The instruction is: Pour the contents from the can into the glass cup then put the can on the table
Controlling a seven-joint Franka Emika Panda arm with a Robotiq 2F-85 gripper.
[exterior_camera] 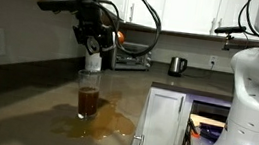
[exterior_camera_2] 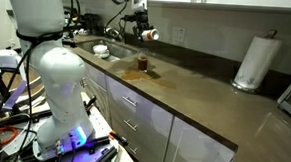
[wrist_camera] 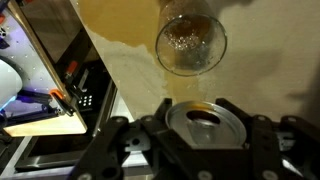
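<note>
Grey-brown countertop ran the length of the kitchen in both exterior views, with pale cabinets under it. We saw the white robot arm standing at one end and reaching over the surface. A brown puddle lay spread on the countertop around the foot of the glass and out to one side. A paper towel roll stood upright well apart from it, toward the other end, and a steel kettle stood near the back wall.

The glass stood upright on the countertop, partly filled with brown liquid. In the wrist view we looked down into its open mouth.

The gripper hung directly above the glass, its fingers clamped on the can from both sides. The can was in the air just over the rim, lying tilted; we could not tell whether it touched the glass. Its round metal end faced the wrist camera.
</note>
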